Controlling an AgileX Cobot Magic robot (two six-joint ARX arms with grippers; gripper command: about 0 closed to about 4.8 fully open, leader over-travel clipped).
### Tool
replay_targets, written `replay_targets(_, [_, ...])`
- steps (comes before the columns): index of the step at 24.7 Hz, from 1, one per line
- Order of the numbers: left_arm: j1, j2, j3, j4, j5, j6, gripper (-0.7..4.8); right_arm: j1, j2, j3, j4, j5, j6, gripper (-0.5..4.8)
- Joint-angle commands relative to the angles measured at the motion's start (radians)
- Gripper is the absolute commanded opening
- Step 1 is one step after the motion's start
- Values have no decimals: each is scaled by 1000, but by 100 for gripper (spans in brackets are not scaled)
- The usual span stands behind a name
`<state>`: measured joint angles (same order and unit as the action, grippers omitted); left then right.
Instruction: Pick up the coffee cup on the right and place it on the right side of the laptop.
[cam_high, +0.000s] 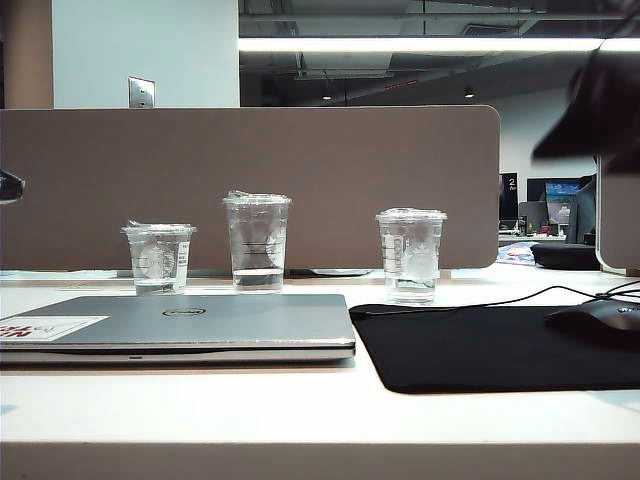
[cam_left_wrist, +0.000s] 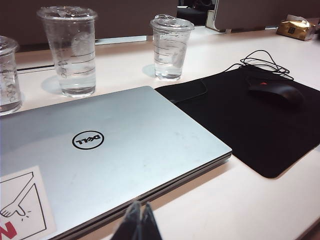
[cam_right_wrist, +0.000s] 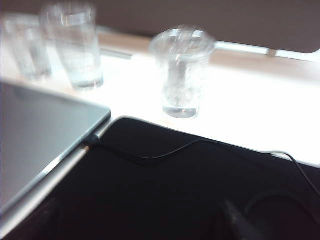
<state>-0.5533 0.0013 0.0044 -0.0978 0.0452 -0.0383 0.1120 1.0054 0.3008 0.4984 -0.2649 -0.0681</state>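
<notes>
Exterior view, white desk (cam_high: 300, 410), brown partition (cam_high: 250, 170), L tool (cam_left_wrist: 141, 225) pinched by laptop (cam_left_wrist: 125, 150), R tool (cam_right_wrist: 137, 220) wide over mousepad (cam_right_wrist: 175, 190)

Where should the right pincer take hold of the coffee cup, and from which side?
Probably around the coffee cup's mid-wall, coming level from the mat side: it stands upright, tapered, lidded, with open space around it.

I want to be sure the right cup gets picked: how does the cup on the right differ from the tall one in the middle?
The coffee cup is shorter than the tall cup. It stands behind the black mouse pad, the tall cup behind the laptop. Its water sits lower. Both are clear, lidded and upright.
</notes>
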Motion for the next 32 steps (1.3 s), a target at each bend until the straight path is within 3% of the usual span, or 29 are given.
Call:
replay_targets(1, [1, 0, 3, 5, 3, 4, -5, 26, 297, 62, 301, 5, -63, 479])
replay_targets(4, [1, 0, 3, 5, 2, 4, -5, 29, 592, 212, 419, -3, -59, 479])
replay_targets(12, [1, 0, 3, 5, 3, 4, -5, 34, 944, 534, 423, -1, -54, 479])
replay_targets(18, [1, 0, 3, 5, 3, 4, -5, 44, 1123, 759, 411, -8, 24, 479])
replay_targets(32, [1, 0, 3, 5, 3, 4, -5, 54, 1258, 914, 366, -14, 35, 479])
